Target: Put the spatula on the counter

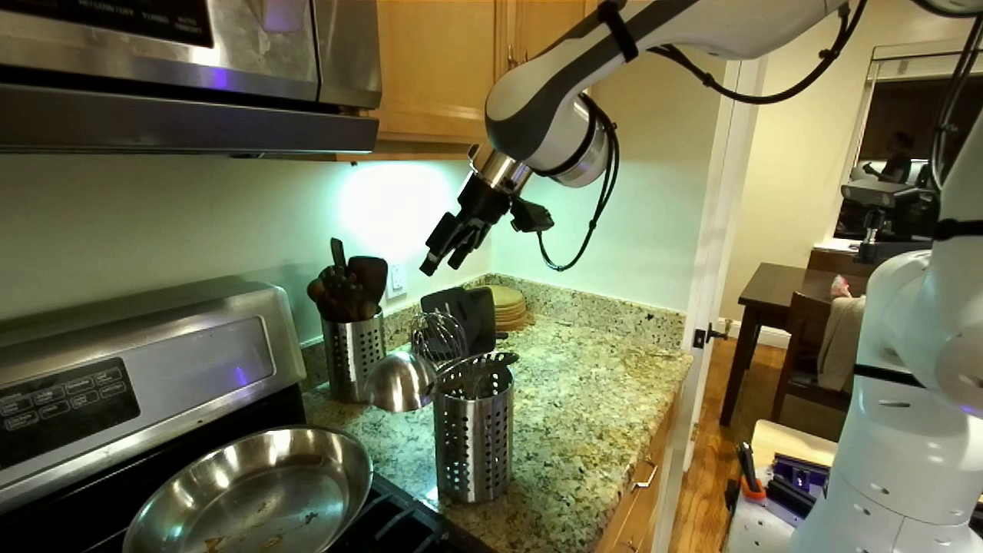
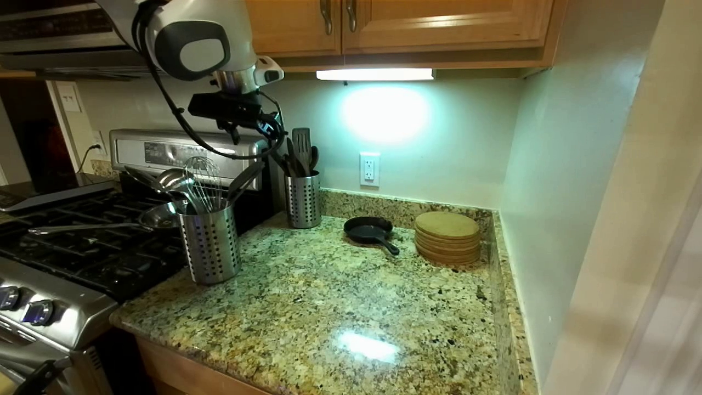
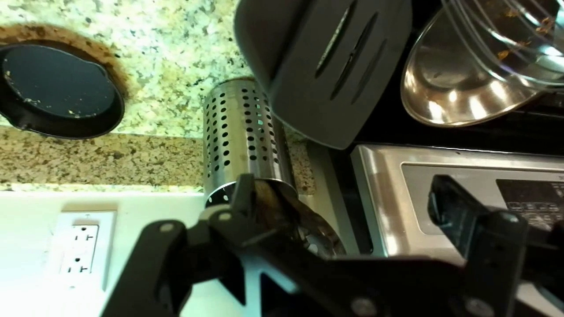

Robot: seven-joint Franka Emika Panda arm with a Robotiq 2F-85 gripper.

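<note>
A black spatula (image 3: 348, 66) with a broad slotted head fills the upper middle of the wrist view, with a second dark curved utensil head overlapping it. In an exterior view the spatula (image 2: 245, 180) leans out of the front perforated steel holder (image 2: 211, 244), its lower handle hidden inside. That holder stands on the speckled granite counter (image 2: 351, 296). My gripper (image 1: 444, 263) hangs in the air above the holders, jaws wide apart with nothing between them. In the wrist view the gripper (image 3: 343, 193) points toward the wall side, with the spatula apart from both fingers.
The front holder also has a whisk (image 2: 203, 181) and a ladle (image 1: 401, 380). A rear steel holder (image 2: 303, 200) with dark utensils stands by the wall. On the counter lie a small black skillet (image 2: 368, 230) and stacked round mats (image 2: 447, 238). A steel pan (image 1: 261, 491) sits on the stove.
</note>
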